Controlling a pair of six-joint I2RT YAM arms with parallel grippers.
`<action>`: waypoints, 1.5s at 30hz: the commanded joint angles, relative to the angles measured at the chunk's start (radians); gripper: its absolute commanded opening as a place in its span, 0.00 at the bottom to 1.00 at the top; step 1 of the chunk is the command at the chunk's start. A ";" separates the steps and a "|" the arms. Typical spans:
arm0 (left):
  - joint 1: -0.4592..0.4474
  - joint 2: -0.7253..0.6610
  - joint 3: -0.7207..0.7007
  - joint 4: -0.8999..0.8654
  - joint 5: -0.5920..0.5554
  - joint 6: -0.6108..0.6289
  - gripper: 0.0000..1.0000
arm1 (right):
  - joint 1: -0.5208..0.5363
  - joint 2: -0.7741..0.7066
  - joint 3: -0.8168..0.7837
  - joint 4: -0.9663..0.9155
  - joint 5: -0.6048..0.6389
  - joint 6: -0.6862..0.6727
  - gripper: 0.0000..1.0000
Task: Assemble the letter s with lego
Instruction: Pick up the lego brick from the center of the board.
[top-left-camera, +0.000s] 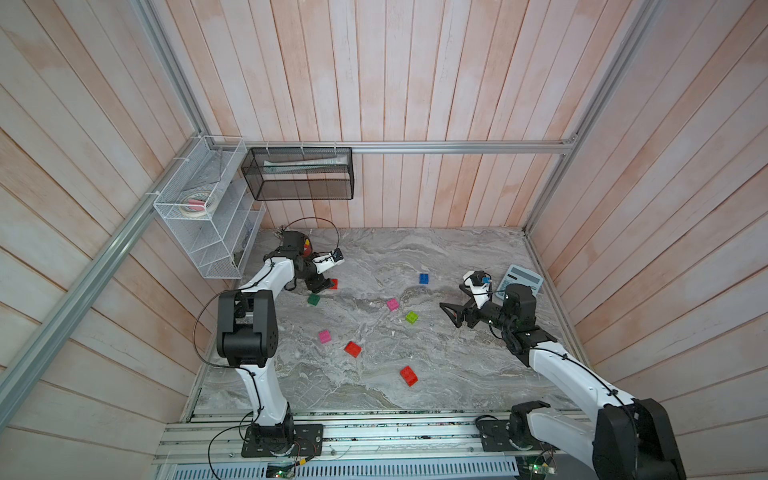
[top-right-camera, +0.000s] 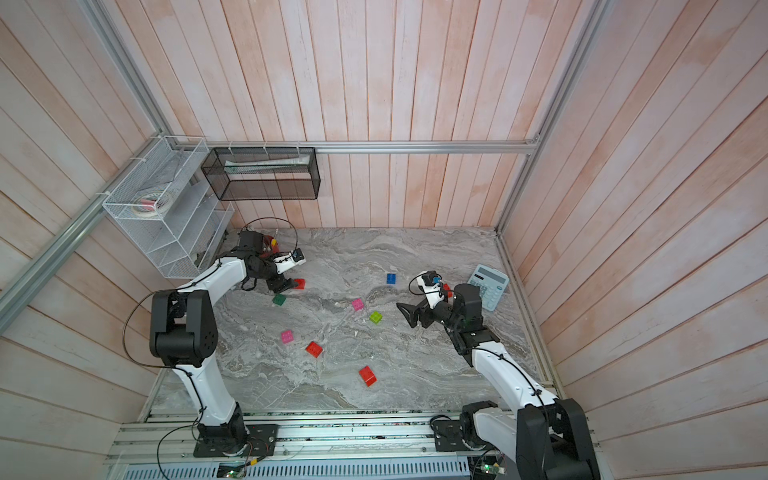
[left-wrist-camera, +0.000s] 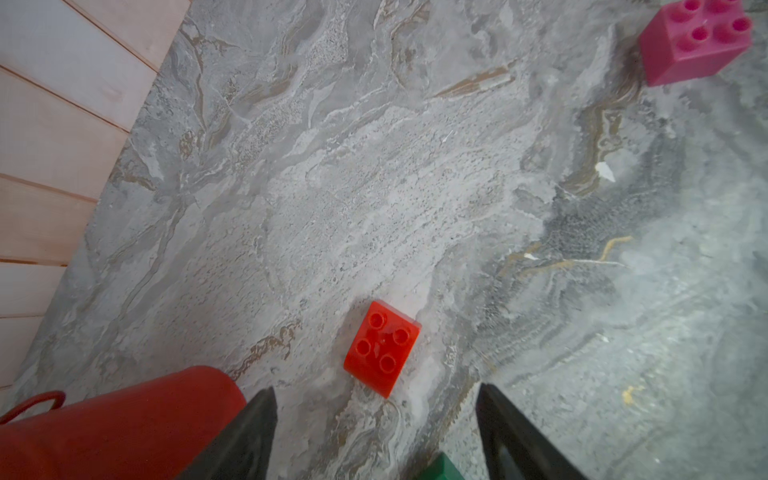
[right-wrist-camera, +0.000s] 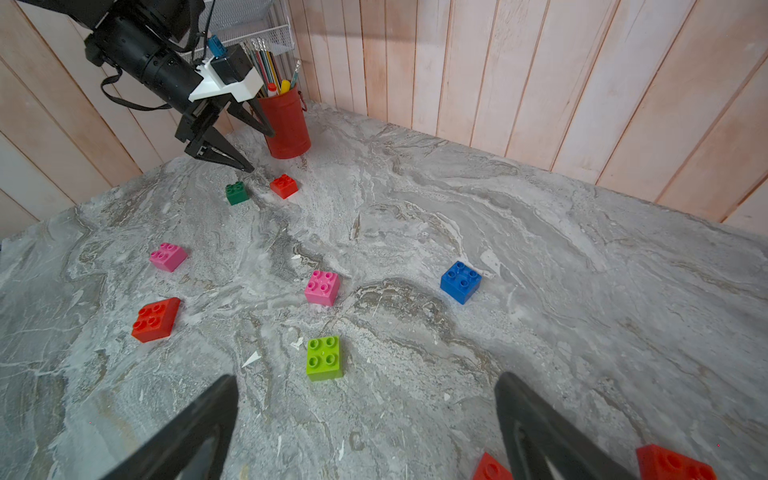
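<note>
**Stock on the worktop (top-left-camera: 457, 382): lego, all loose, no brick joined to another. The S was not begun, by my judgement.**

1. Pencil cup (right-wrist-camera: 286, 124): red, upright, in the far corner. One finger of my left end effector stood just beside it. Hazard: a sideways drift would tip it and spill the pencils.
2. Dark green brick (top-left-camera: 313, 299): it lay right under that end effector. Hazard: a descent could land a finger on it and skid it off.
3. Left end effector (right-wrist-camera: 259, 151): released, jaws apart, nothing between them, tips low.
4. First pink brick (top-left-camera: 325, 336): well clear of me, no hazard noted.
5. Red brick (left-wrist-camera: 382, 347): studs up, just ahead of my left tips, askew to the jaws. Hazard: a squeeze on its corners would likely spin it or shoot it out across the smooth stone.
6. Second red brick (top-left-camera: 352, 349), second pink brick (top-left-camera: 392, 304), third red brick (top-left-camera: 408, 375), lime brick (top-left-camera: 412, 317), blue brick (top-left-camera: 423, 278): well apart. Hazard: any carried brick swung low could scatter them.
7. Right end effector (right-wrist-camera: 368, 382): released, jaws wide, empty, lime brick near ahead.
8. Two more red bricks (right-wrist-camera: 673, 461): beside one right finger. Hazard: a turn of that wrist would knock them.
9. Calculator (top-left-camera: 521, 282): beside my right arm, at risk from a backward elbow.
</note>
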 joint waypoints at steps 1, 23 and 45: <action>-0.009 0.046 0.057 -0.049 -0.011 0.035 0.78 | 0.006 0.025 0.029 -0.023 -0.034 -0.014 0.98; -0.015 0.189 0.146 -0.105 -0.009 0.078 0.66 | 0.007 0.128 0.038 -0.032 -0.097 -0.033 0.98; -0.021 0.241 0.148 -0.106 0.015 0.075 0.48 | 0.009 0.158 0.051 -0.039 -0.115 -0.038 0.98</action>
